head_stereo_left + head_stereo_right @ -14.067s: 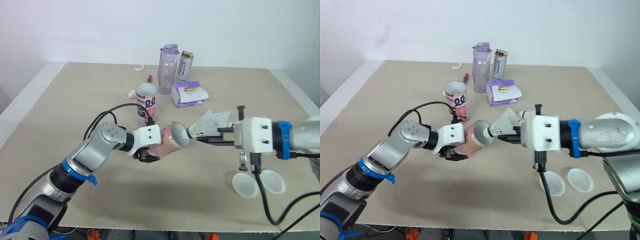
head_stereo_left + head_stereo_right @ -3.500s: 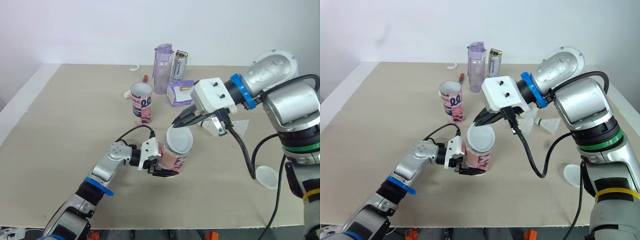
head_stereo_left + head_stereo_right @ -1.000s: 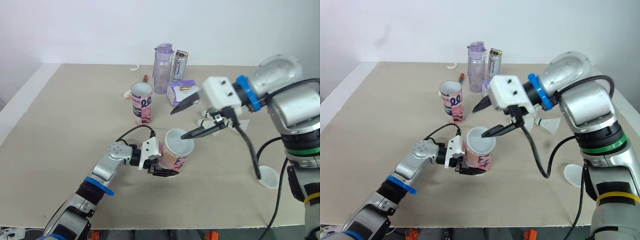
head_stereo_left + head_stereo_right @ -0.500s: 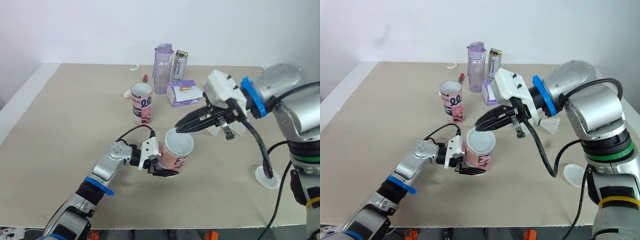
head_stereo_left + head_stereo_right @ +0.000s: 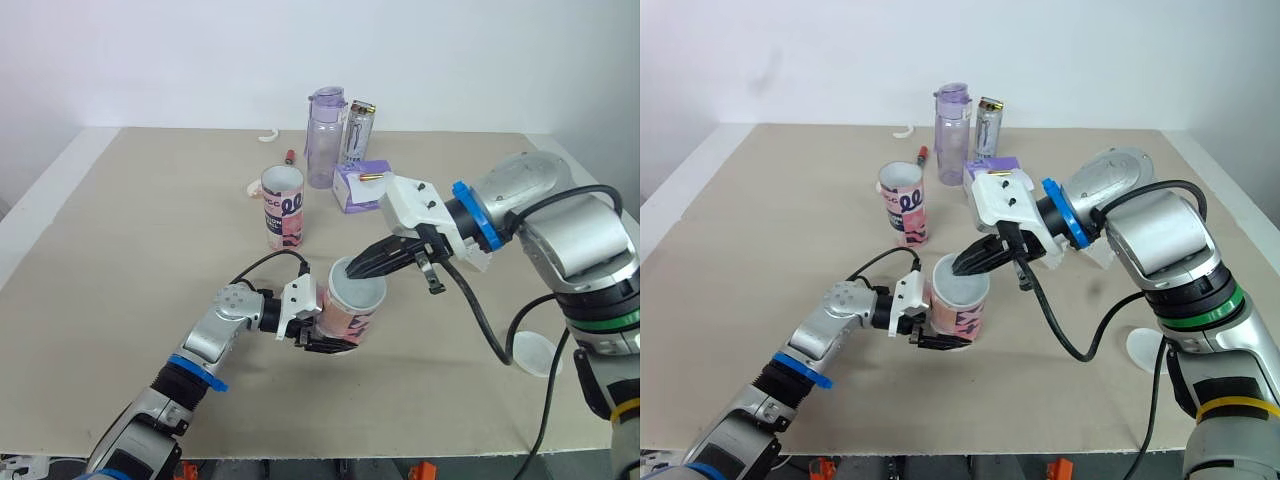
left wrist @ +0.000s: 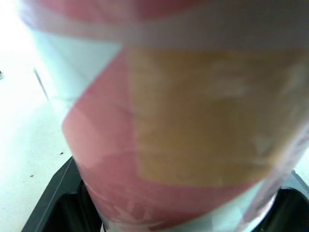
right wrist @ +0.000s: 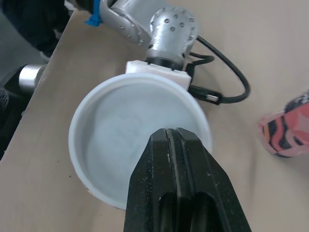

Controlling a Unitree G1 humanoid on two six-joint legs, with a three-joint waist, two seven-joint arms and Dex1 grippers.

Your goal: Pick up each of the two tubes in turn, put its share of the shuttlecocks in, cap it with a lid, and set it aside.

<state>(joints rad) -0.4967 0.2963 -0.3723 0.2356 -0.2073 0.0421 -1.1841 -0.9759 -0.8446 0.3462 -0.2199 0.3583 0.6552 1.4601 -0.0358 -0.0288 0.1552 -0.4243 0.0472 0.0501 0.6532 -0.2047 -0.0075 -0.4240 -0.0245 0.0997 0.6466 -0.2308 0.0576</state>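
- Front right of the table [image 5: 120, 250]: one loose white lid [image 5: 533, 351] lies flat, well apart from everything else.
- Front centre: left gripper [image 5: 325, 342] is clamped on the lower part of a pink tube [image 5: 352, 322], a black finger on either side of it. The tube stands upright w/ its base at the tabletop. The left wrist view shows the pink-and-orange wall pressed close btwn the two fingers.
- On that tube's mouth: a white cap lid [image 7: 130, 145] sits across the opening, rim up.
- Just above it: right gripper [image 5: 360, 271] reaches in from the right, angled down. Its two fingers are pressed together w/ nothing btwn them, and the tips are at the cap lid's top.
- Behind the right arm: something white and feathery, mostly hidden; can't tell what.
- Mid-table, left of centre: second tube [image 5: 283, 208] stands upright, mouth open, well apart from both grippers.
- Further back: purple box [image 5: 362, 186] w/ a small item on top.
- Back row: clear purple bottle [image 5: 327, 140] and a drinks can [image 5: 361, 132] side by side. A red marker [image 5: 291, 157] lies to their left, and a small white curved piece [image 5: 270, 136] is near the far edge.
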